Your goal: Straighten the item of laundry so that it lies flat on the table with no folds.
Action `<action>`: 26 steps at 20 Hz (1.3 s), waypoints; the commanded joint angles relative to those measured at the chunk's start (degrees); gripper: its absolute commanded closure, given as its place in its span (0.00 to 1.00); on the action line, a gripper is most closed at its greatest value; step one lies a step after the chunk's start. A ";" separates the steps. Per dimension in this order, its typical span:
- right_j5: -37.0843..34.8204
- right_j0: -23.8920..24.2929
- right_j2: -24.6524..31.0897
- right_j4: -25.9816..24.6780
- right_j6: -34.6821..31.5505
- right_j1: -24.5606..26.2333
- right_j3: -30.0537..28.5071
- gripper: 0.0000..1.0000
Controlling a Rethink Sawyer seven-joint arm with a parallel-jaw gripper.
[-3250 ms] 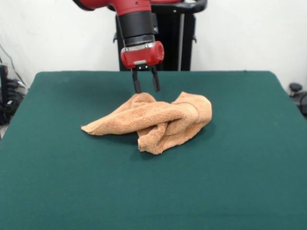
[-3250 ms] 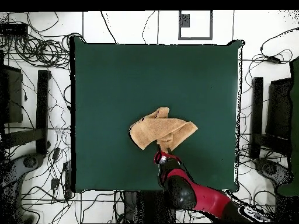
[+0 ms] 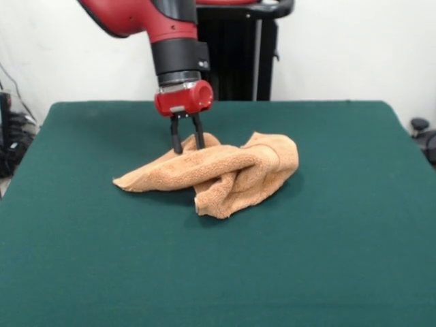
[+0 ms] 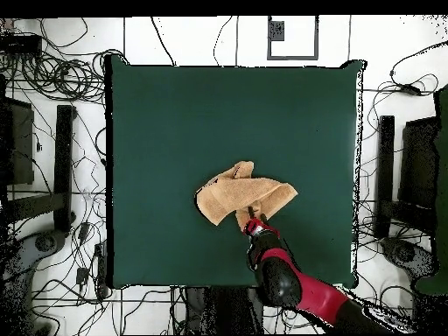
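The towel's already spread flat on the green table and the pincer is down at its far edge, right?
Not quite. The towel is not flat: the front view shows it bunched in thick folds, doubled over itself. The rest holds: it lies on the green table, and the pincer is down at the towel's far edge, the side toward the robot, its fingers wide open at the cloth.

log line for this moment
towel: crumpled, folded | gripper: open, at towel's far edge | table: towel near centre | task: not done

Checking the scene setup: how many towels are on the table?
1. The towel lies crumpled near the table's middle, under the gripper. Its folds could hide nothing I can confirm.
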State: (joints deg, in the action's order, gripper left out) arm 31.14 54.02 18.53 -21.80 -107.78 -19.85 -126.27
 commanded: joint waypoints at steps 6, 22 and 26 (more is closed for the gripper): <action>7.45 0.59 7.63 5.85 -20.60 3.59 2.80 0.00; 9.34 -9.02 1.77 5.94 -16.33 4.51 4.93 1.00; 9.43 -11.70 0.70 7.60 -16.00 2.94 5.14 1.00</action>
State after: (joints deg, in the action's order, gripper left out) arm 37.20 48.19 18.82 -19.21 -112.84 -16.68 -126.71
